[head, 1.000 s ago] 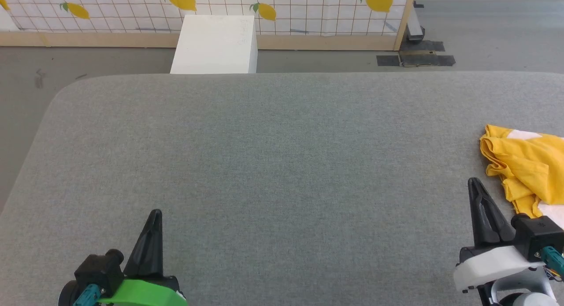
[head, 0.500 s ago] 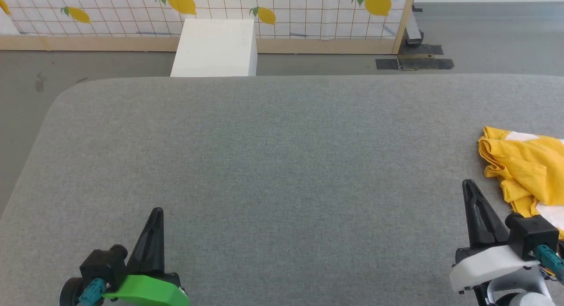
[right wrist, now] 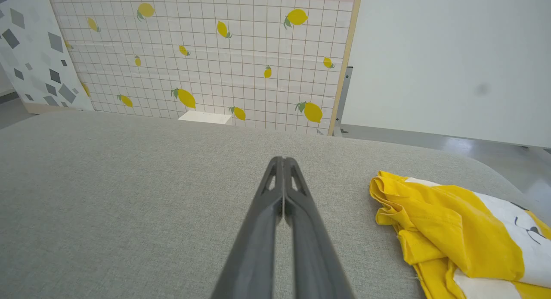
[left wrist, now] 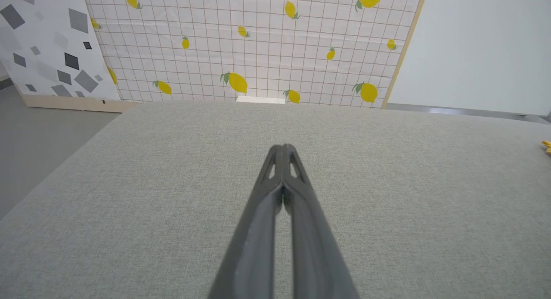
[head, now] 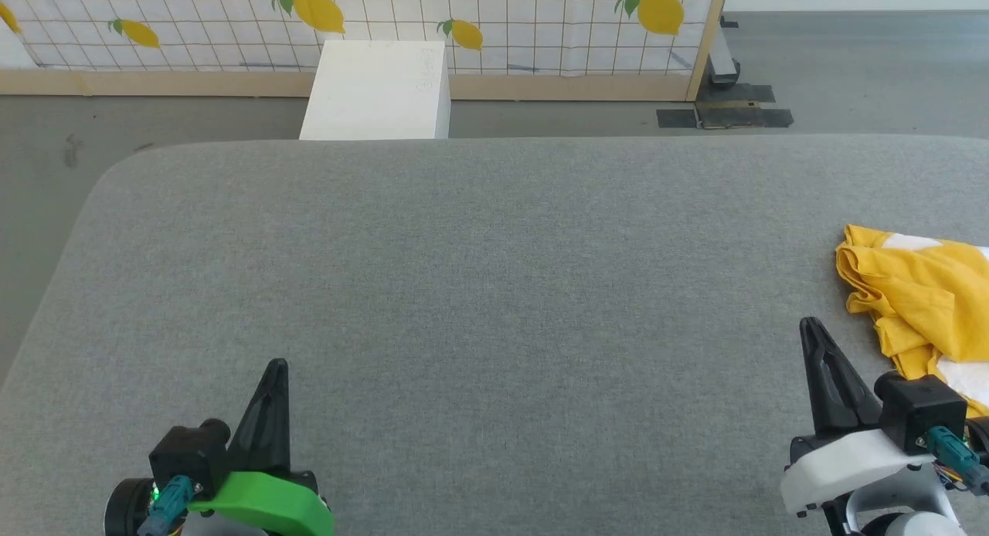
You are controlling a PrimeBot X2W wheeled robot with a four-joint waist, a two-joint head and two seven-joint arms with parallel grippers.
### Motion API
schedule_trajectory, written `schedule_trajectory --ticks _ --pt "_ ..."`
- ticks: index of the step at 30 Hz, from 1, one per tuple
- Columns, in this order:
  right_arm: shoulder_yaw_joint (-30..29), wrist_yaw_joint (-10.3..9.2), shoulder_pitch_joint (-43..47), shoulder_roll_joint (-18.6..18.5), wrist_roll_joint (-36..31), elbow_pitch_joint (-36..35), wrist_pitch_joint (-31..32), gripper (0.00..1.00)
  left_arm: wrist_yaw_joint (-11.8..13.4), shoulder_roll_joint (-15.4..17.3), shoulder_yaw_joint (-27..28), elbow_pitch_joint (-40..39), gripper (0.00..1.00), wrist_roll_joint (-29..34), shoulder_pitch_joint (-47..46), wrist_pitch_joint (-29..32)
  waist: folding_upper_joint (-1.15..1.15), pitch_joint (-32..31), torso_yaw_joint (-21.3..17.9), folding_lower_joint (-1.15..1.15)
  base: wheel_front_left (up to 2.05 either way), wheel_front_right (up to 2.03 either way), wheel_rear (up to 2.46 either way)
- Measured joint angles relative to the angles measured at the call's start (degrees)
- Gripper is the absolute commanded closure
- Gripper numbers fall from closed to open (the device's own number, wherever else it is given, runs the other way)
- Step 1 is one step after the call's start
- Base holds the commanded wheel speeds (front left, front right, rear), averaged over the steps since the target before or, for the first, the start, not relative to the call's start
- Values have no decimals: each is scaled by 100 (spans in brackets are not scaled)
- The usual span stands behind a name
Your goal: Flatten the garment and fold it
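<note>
The crumpled, soft yellow shirt (head: 919, 289) lies just right of the clenched, empty right claw (head: 809, 327). Its long axis is unclear. The left claw (head: 278, 366) is clenched too.

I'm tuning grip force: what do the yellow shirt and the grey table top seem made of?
The garment: soft matte cloth, probably cotton; it bunches in loose folds. The table top: grey matte woven covering, fine weave showing; its core is hidden.

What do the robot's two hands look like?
Both have two long, tapering dark fingers with slotted cut-outs near the tips, plus a black block with a teal connector. The left hand has a green cover; the right hand has a white cover.
</note>
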Motion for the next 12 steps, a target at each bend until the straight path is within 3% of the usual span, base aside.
schedule_trajectory --ticks 12 --pt "68 0 -16 0 0 23 60 100 62 -83 33 35 100 223 -84 132 0 -50 -8 0 0 0 0"
